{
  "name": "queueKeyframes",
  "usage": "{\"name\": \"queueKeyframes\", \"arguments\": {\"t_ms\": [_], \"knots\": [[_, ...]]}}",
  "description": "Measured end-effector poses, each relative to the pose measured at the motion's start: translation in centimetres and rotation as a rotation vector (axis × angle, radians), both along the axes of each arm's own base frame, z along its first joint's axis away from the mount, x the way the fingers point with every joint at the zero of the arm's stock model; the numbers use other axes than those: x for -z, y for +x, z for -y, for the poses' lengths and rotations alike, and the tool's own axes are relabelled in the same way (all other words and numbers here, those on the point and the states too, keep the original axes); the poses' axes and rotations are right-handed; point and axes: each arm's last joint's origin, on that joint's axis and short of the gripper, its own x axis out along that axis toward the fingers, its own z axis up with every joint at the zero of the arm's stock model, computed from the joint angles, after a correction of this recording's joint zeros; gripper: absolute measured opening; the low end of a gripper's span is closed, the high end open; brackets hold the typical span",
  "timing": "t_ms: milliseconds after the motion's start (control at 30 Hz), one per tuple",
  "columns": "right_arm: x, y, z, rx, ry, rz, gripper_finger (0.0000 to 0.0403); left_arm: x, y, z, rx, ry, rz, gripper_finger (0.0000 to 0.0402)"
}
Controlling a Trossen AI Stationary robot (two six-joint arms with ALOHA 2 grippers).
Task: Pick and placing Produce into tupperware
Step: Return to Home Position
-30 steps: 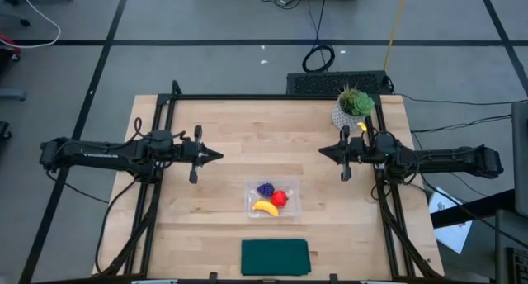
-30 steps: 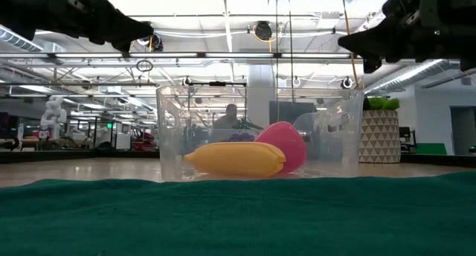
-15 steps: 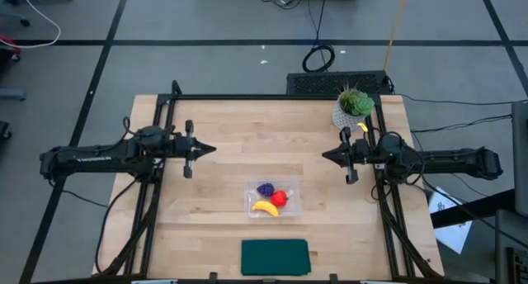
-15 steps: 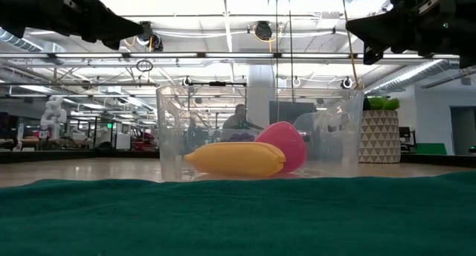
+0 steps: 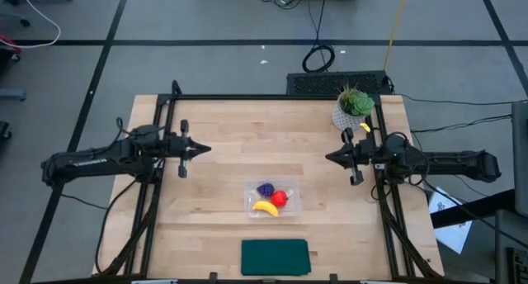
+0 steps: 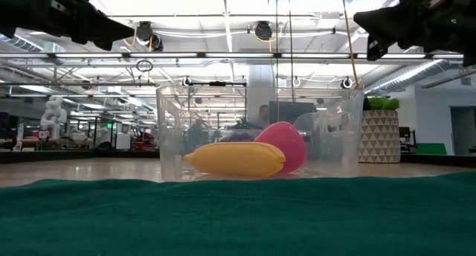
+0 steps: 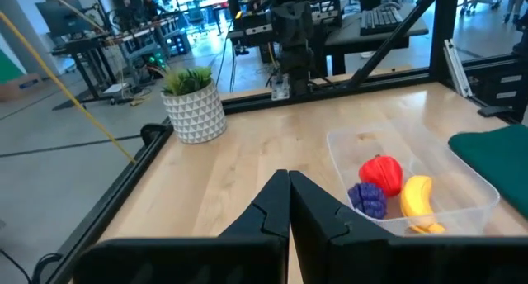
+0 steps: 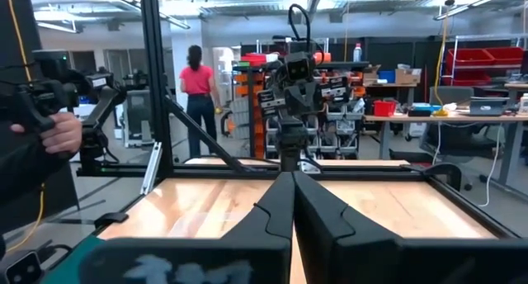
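- Plainly, all three pieces of produce lie inside the tupperware point(image 5: 294, 187), which sits on the tabletop point(image 5: 247, 127) near its middle, between the two arms and just beyond the dark green mat point(image 5: 275, 257).
- The tupperware is clear, shallow and rectangular with rounded corners. I judge it thin-walled and very light, so it would slide at a nudge and flex if pinched. I would take it by the rim at a short side.
- The grapes point(image 5: 266, 189) are a knobbly purple cluster. Next to them are the strawberry point(image 5: 280, 197), red all over, and the banana point(image 5: 264, 207), yellow and curved, nearest the mat.
- They look like hard, smooth toy plastic: light, not fragile, a bit slippery. I would pinch the banana across its middle and the strawberry at its widest part.
- The left end effector point(image 5: 206, 149) hangs over the tabletop's left part, its fingers pressed together on nothing.
- The right end effector point(image 5: 328, 158) is over the right side, near the potted plant point(image 5: 353, 106). It is likewise pinched together and empty.
- I judge the placing done, with only parking the arms left.
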Motion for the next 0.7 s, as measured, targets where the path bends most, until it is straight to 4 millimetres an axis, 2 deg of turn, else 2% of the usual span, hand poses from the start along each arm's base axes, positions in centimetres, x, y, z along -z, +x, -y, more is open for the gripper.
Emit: {"name": "queueKeyframes", "arguments": {"t_ms": [700], "knots": [[0.02,-1.0,-0.15,-0.003,0.016,-0.012,0.0,0.59,-0.88,0.22,0.018,-0.025,-0.061,0.0005]]}}
